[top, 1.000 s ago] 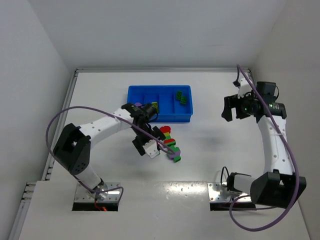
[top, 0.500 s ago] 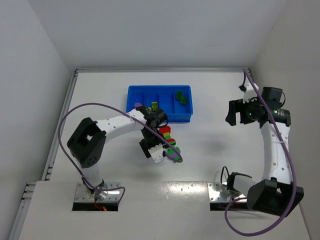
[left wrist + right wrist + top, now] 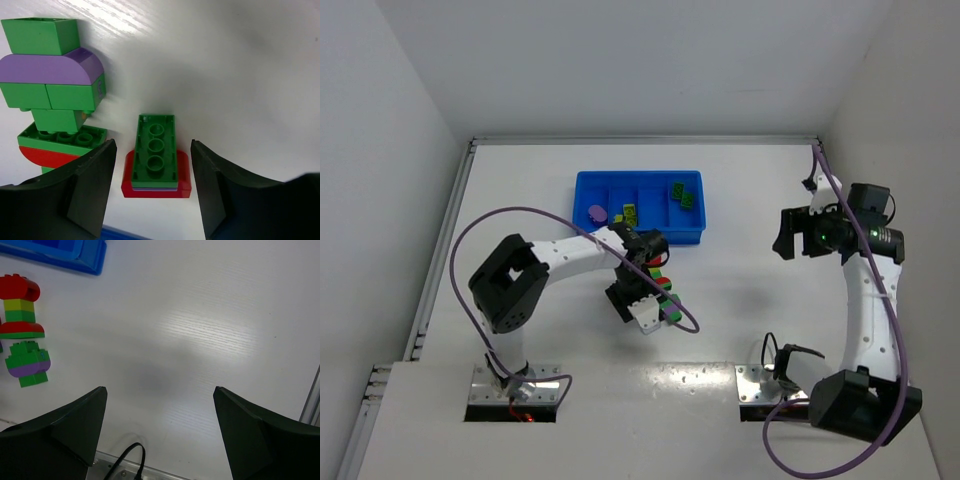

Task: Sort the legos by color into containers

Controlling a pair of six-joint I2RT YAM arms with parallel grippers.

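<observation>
My left gripper (image 3: pixel 152 162) is open, its black fingers (image 3: pixel 92 190) on either side of a small lego stack (image 3: pixel 156 160), a green brick on a red base, without touching it. A taller stack of green, purple and red legos (image 3: pixel 52 85) lies to its left. From above, the left gripper (image 3: pixel 650 290) hangs over these legos (image 3: pixel 658 269) just in front of the blue tray of containers (image 3: pixel 650 236). The tray holds a purple brick (image 3: pixel 596 212), a yellow-green brick (image 3: pixel 630 212) and green bricks (image 3: pixel 682 195). My right gripper (image 3: pixel 788 235) is open and empty, far right.
The right wrist view shows its open gripper (image 3: pixel 160 390) above bare table, the mixed lego stack (image 3: pixel 22 320) at the left edge and the tray's corner (image 3: pixel 75 252) at the top left. A purple cable (image 3: pixel 685 322) loops near the left gripper.
My left gripper has moved right and nearer, ending over the legos in front of the tray. The purple brick in the tray now shows. The right arm has drifted slightly right.
</observation>
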